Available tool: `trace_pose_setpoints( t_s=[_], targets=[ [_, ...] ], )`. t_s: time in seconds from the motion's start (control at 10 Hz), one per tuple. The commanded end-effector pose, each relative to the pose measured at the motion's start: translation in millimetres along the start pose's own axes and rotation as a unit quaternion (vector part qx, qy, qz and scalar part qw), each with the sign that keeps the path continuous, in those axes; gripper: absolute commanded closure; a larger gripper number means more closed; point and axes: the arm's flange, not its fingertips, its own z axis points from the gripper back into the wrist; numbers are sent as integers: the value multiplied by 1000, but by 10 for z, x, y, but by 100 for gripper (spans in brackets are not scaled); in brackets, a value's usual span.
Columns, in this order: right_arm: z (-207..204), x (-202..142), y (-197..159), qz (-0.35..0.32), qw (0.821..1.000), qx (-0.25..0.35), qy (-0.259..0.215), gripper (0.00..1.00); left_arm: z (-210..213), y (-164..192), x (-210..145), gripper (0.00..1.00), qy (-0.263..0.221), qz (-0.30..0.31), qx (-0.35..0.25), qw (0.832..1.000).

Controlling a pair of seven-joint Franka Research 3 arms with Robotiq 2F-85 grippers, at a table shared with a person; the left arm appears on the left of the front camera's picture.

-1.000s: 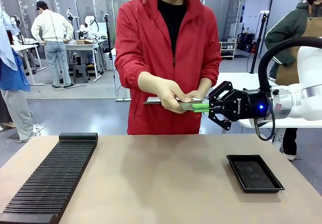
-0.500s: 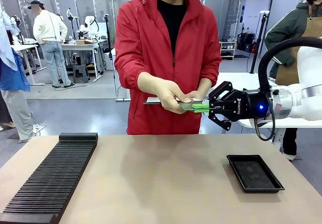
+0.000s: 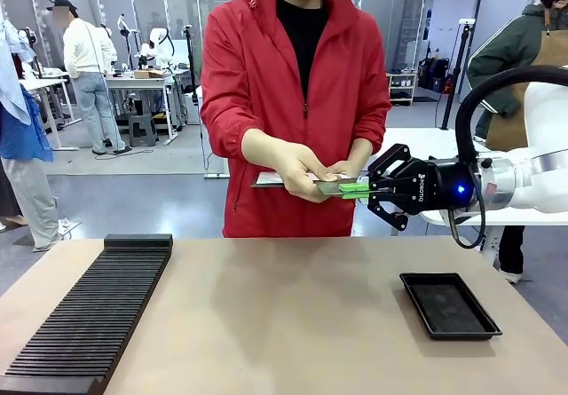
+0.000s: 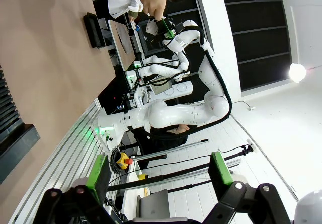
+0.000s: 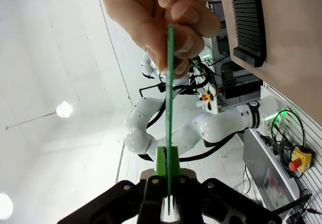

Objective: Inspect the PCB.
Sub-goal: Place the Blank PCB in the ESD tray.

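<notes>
1. Here we find the PCB (image 3: 333,185) off the worktop (image 3: 284,324) altogether. It is held level in the air just beyond the far edge, over toward the right-hand half.
2. Our right pincer (image 3: 357,187) is clamped on one end of the board. In the right wrist view the board runs edge-on, straight out from between the green pads (image 5: 161,161). The person's hand (image 3: 300,171) pinches the opposite end between thumb and fingers, so the board has two holders at once.
3. Our left pincer (image 4: 158,171) stands wide, with nothing between its fingers, well apart from the board.
4. We judge the board to be light, thin and stiff. It should not sag from a one-end grip, but it will not forgive bending or twisting. Any parts or solder on its faces are likely fragile, and the bare laminate may be a little slick under the pads.
5. We would therefore take hold at the margin only, pads flat on both faces close to an edge, as the right pincer has it. The pressure should be just enough to stop the board pivoting.
6. With a hand on the other end, we think the main risk is a tug or twist between the two grips.
7. A black tray (image 3: 448,304) lies near the worktop's right edge, and a slotted black rack (image 3: 89,315) lies along its left edge.
</notes>
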Motion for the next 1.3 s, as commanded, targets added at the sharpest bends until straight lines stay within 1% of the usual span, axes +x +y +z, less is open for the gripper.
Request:
trace_pose_setpoints(
  t_s=[0.0,0.4,0.5,0.6,0.7,0.8,1.0,1.2],
  targets=[
    [-6,0,10,1,1000,1,0,100,9,-20,-18,0,3,-1,3,1000],
    [-6,0,10,1,1000,1,0,100,9,-20,-18,0,3,-1,3,1000],
    [0,0,0,0,1000,0,0,97,9,-20,-18,0,3,-1,3,1000],
    [50,3,-62,8,1000,-5,-18,97,9,-20,-18,0,3,-1,3,1000],
    [139,-37,-125,6,1000,-2,-17,97,9,-20,-18,0,3,-1,3,1000],
    [277,-97,-149,7,1000,16,-19,97,9,-20,-18,0,3,-1,3,1000],
    [421,-155,-220,3,999,6,-34,97,9,-20,-18,0,3,-1,3,1000],
    [645,-193,-256,10,999,12,-51,97,9,-20,-18,0,3,-1,3,1000]
  ],
)
